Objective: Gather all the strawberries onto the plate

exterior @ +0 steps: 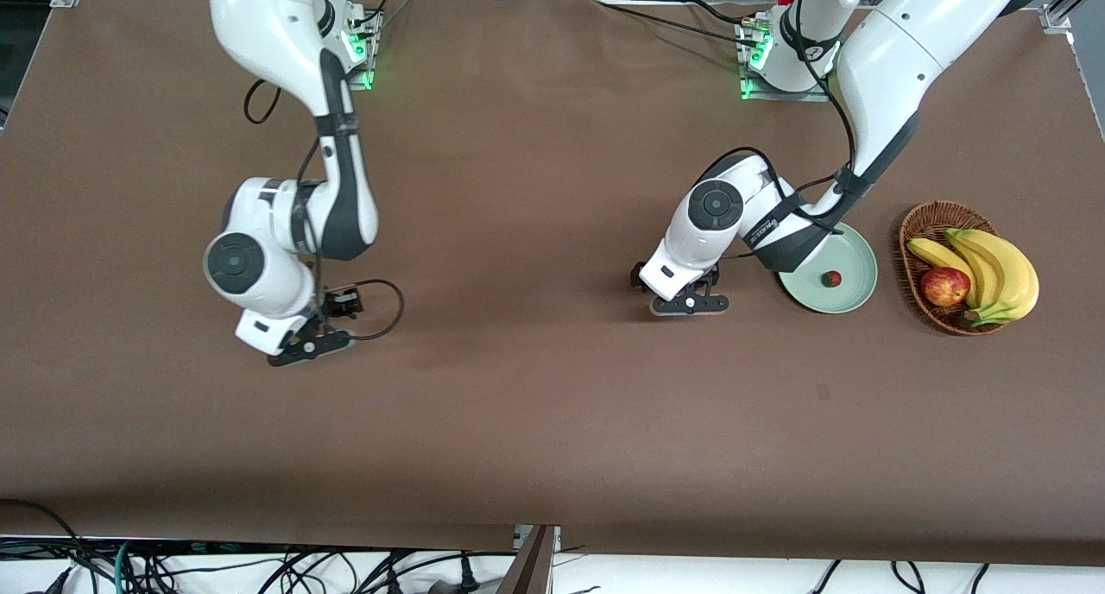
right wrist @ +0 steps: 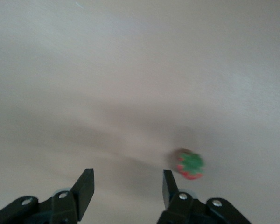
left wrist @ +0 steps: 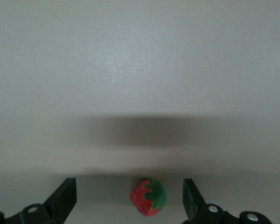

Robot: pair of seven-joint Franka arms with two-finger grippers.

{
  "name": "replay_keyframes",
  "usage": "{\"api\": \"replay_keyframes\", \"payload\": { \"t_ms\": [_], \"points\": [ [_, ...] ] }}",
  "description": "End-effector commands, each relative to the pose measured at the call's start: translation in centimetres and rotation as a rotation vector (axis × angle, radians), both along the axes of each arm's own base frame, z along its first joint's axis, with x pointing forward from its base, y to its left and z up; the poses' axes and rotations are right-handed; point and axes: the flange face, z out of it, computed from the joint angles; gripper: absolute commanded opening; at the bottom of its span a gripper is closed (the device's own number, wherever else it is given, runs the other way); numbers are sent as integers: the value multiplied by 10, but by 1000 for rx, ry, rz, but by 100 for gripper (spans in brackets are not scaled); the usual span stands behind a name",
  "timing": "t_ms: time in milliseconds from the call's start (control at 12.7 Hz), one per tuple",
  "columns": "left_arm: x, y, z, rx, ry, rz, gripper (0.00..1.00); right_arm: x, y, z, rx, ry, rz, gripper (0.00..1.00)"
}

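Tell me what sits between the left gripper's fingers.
A strawberry lies on the table between the open left gripper's fingers, untouched; the left wrist view shows it.

Both arms have glossy white shells with dark grey joint bands and round grey caps; loose black cables loop along them; green lights glow at their bases; black grippers, silver screws on the finger mounts
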Motion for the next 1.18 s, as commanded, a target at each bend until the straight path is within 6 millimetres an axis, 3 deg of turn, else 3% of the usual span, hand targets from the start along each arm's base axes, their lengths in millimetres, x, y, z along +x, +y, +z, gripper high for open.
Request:
{"api": "replay_keyframes", "payload": {
  "t_ms": [0,549,863,942,1099],
  "points": [
    [-2,-13,-8,18,-22,-52,100,-2,-17,3,44,-12,32,57],
    [-16,-24,-22,23,12,-64,100,10,-57,-13,25,-69,83,57],
    [-15,-23,-20,25,13,-38,39,8,-61,-36,83,-73,76,57],
    [-14,-23,-19,23,12,-34,30,7,-62,-37,82,-71,76,57],
    [-13,-22,-17,23,11,-32,26,6,-63,-44,79,-61,73,57]
  ]
}}
